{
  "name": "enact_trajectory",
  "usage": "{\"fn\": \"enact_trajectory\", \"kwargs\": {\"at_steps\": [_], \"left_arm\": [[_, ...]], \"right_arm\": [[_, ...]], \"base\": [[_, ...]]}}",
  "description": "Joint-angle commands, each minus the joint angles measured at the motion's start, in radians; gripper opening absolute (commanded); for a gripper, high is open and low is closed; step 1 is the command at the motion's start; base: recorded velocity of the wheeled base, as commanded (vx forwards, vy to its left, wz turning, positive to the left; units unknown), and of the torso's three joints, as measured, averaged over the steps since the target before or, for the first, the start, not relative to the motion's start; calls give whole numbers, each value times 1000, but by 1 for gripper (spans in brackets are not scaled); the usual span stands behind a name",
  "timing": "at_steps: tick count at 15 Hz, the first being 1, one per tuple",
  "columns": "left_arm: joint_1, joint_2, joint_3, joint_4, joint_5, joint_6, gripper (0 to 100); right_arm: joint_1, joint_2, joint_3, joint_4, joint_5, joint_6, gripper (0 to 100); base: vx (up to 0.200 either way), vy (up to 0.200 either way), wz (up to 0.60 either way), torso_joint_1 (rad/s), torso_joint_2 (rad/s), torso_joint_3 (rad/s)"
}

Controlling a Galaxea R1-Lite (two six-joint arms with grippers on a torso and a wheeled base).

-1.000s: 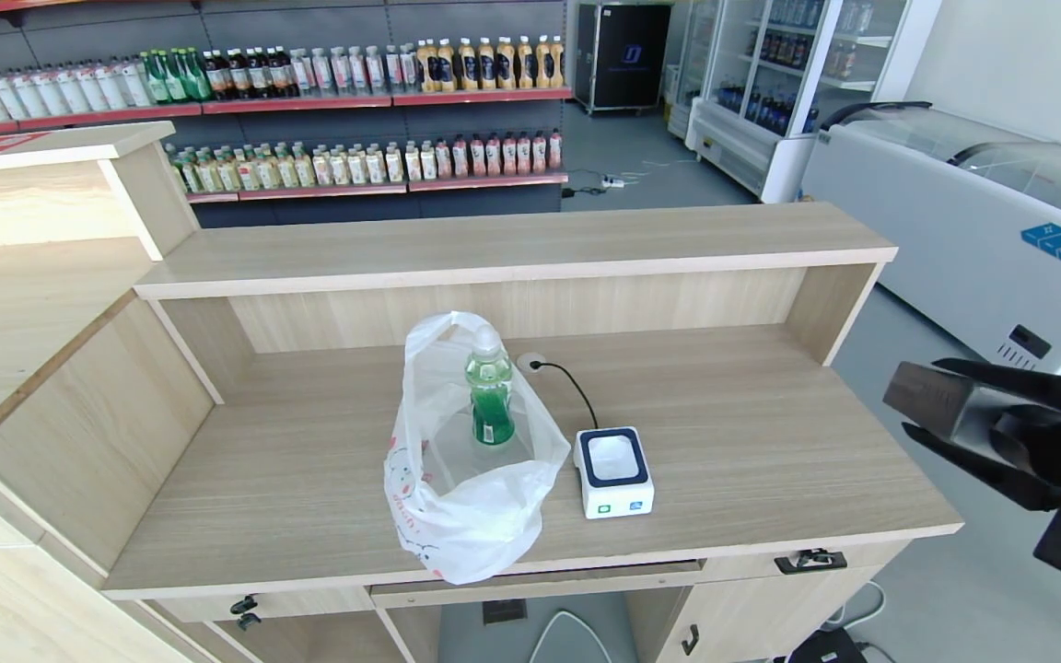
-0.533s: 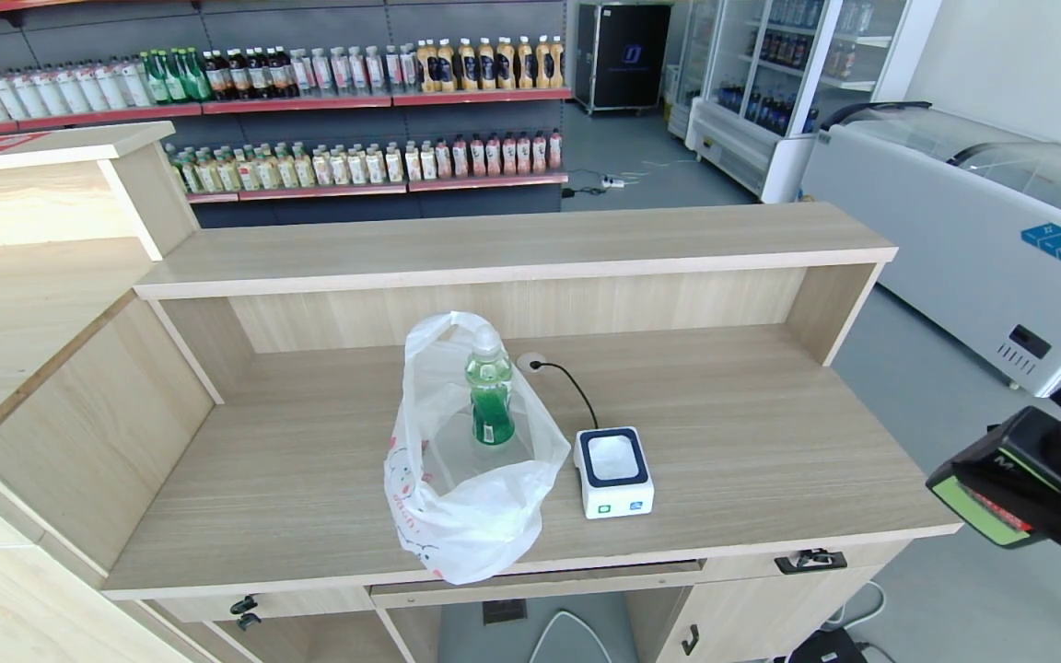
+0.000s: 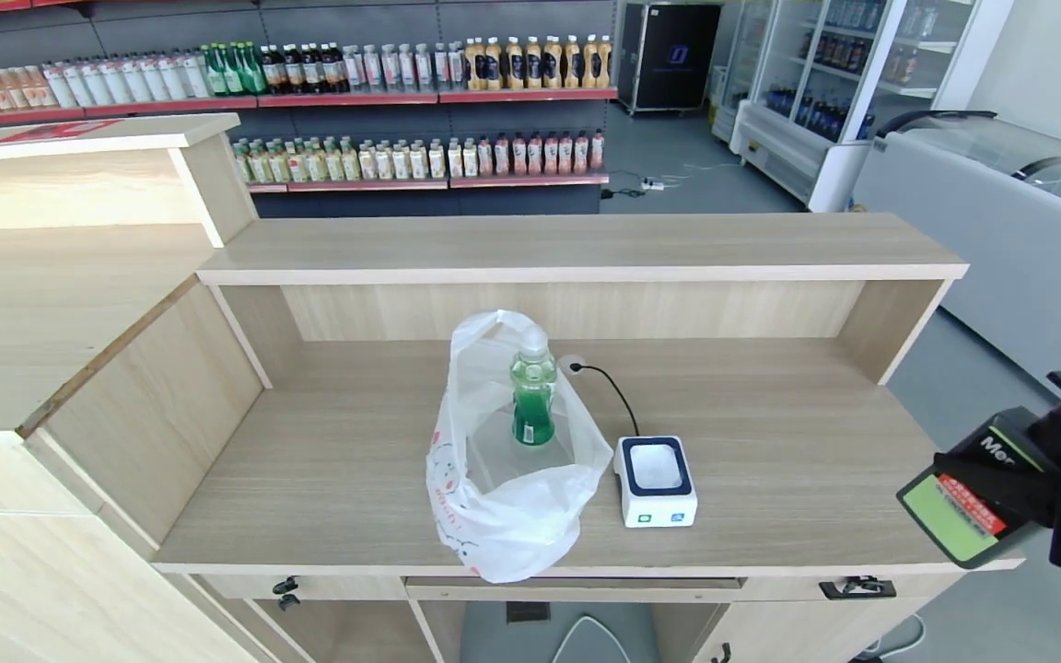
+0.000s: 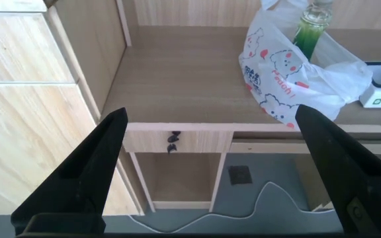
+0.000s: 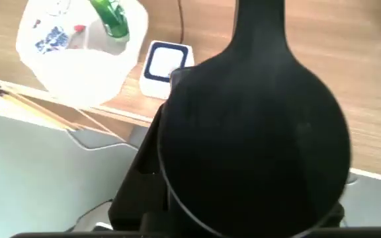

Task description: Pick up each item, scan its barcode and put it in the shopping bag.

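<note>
My right jaws gripped the box (image 3: 950,514) near the counter (image 3: 770,433) corner; I feared clipping it swinging toward the scanner (image 3: 657,468). Left jaws hung open, empty.

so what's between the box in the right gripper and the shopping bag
In the head view, the white scanner sits on the counter between box and bag, close beside the bag; otherwise bare wood.
</note>
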State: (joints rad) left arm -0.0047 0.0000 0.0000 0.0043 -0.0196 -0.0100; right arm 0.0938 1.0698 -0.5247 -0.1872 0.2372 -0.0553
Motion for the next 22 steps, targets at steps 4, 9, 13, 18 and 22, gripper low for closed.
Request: {"fn": "enact_trajectory", "kwargs": {"at_steps": [4, 9, 13, 18, 22], "left_arm": [[0, 2, 0, 0, 0, -1, 100], [0, 2, 0, 0, 0, -1, 100], [0, 2, 0, 0, 0, -1, 100], [0, 2, 0, 0, 0, -1, 100], [0, 0, 0, 0, 0, -1, 100]], "right_arm": [[-141, 381, -298, -84, 166, 310, 0], [-241, 613, -406, -12, 402, 416, 0], [-235, 694, -442, 0, 458, 411, 0], [-178, 769, -448, 40, 461, 377, 0], [-175, 820, -434, 72, 461, 135, 0]], "base": [[0, 0, 0, 0, 0, 0], [0, 0, 0, 0, 0, 0], [0, 0, 0, 0, 0, 0], [0, 0, 0, 0, 0, 0], [0, 0, 0, 0, 0, 0]]}}
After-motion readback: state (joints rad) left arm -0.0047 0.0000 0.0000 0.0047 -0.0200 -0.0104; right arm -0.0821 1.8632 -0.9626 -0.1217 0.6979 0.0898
